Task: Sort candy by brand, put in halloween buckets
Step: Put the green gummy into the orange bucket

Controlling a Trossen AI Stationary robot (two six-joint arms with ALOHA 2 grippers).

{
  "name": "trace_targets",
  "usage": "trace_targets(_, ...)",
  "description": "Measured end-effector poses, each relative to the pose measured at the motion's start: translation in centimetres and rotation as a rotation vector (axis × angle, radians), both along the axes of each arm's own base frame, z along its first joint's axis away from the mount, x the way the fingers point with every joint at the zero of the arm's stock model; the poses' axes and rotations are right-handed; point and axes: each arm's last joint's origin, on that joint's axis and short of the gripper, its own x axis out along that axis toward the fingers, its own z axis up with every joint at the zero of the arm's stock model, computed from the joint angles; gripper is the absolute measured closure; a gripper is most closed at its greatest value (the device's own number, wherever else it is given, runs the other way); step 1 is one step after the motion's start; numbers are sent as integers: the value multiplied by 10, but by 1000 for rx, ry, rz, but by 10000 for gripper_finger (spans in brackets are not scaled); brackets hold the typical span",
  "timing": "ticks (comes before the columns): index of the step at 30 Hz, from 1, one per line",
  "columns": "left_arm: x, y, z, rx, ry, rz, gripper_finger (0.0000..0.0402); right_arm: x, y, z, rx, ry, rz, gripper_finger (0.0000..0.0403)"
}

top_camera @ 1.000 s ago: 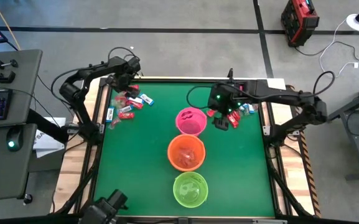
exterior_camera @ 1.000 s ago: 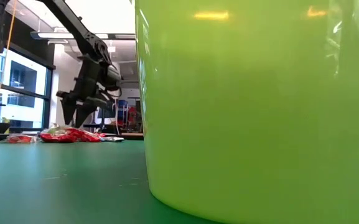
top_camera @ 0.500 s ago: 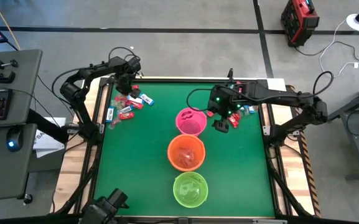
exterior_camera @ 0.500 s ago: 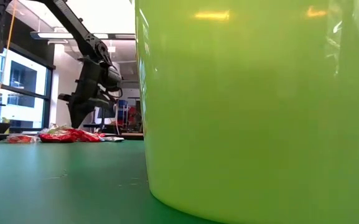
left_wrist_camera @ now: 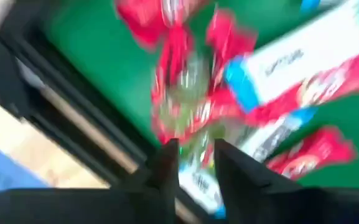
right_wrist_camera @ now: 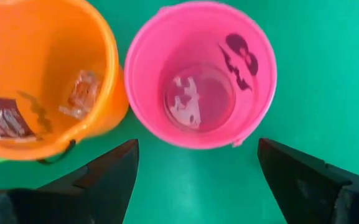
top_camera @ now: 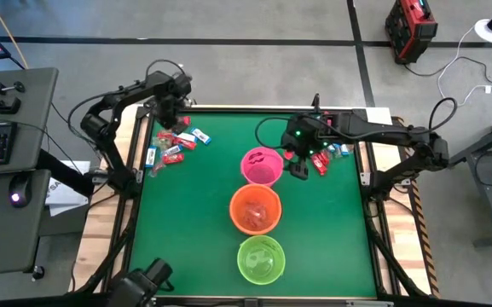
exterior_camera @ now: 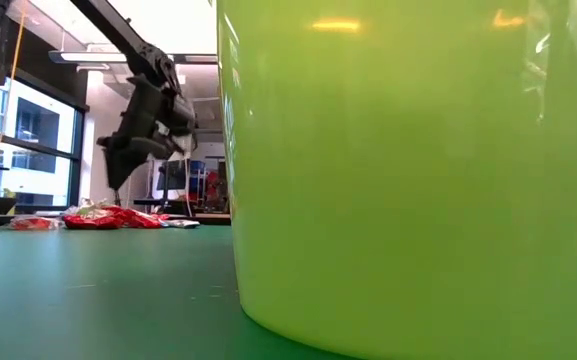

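Grey floor [top_camera: 254,51], bright windows [exterior_camera: 28,150]

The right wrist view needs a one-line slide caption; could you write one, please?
Open right gripper looks down on the pink bucket, and on the orange bucket holding wrapped candies.

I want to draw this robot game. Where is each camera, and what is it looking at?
High view: above the table, looking straight down at the pink bucket, the orange bucket, the green bucket and both arms.
Low view: at table height, close behind the green bucket; the left arm hangs above the candy pile.
Left wrist view: on the left arm, looking past the left tool at blurry candy.
Right wrist view: on the right arm, looking down between the open right tool fingers.
Shared: the right wrist and high views both show the pink and orange buckets.
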Motion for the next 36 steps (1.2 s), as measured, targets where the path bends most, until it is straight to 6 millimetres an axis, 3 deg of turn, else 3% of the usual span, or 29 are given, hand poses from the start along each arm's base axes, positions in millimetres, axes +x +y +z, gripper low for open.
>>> trace_targets(3,0,2,-8,-15,69,-21,246,1,0,1,-2,-15,-2,83)
trace_targets(9,4,9,-14,18,44,-49,178,2,0,1,-4,-24,-3,83)
trace_targets(20,-7,18,-22,-45,-36,55,171,3,0,1,20,-29,-45,83)
trace_targets(26,-13,22,-22,-26,-38,116,212,3,-1,2,26,-39,-56,83)
trace_targets(29,-18,23,-22,-34,-27,148,265,4,-1,3,26,-49,-60,83)
trace_targets(33,-25,25,-22,-43,-24,173,368,5,-1,3,27,-55,-63,83)
trace_targets(36,-27,26,-22,-45,-23,180,390,5,-1,3,29,-54,-65,83)
